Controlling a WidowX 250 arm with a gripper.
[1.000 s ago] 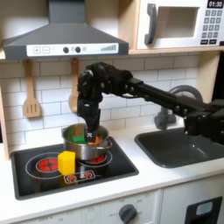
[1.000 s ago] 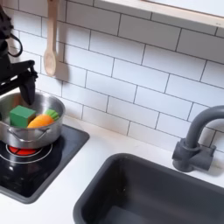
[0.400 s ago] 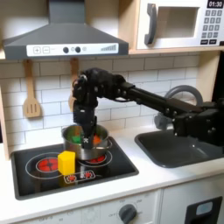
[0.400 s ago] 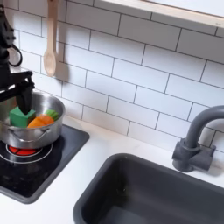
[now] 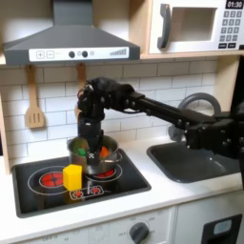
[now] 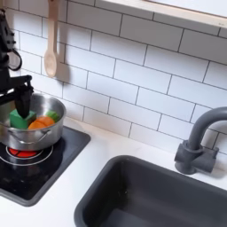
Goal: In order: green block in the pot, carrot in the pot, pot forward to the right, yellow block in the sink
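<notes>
The black robot hand (image 5: 88,132) is lowered into the round shiny silver pot (image 6: 35,133), and whether it is released or clenched I cannot tell. The small green cube (image 6: 19,118) and orange toy carrot (image 6: 41,123) sit inside; the small yellow cube (image 5: 72,176) stands on the black stovetop (image 5: 129,181) just beside the pot. The risk, I'd judge: a poor rim grip tips the pot, or dragging it knocks the cube. White bench (image 5: 181,195), dark grey sink (image 6: 168,199), white brick tiles (image 6: 133,71) behind

Silver pot (image 6: 31,133), green block (image 6: 19,118), orange carrot (image 6: 40,123)
</notes>
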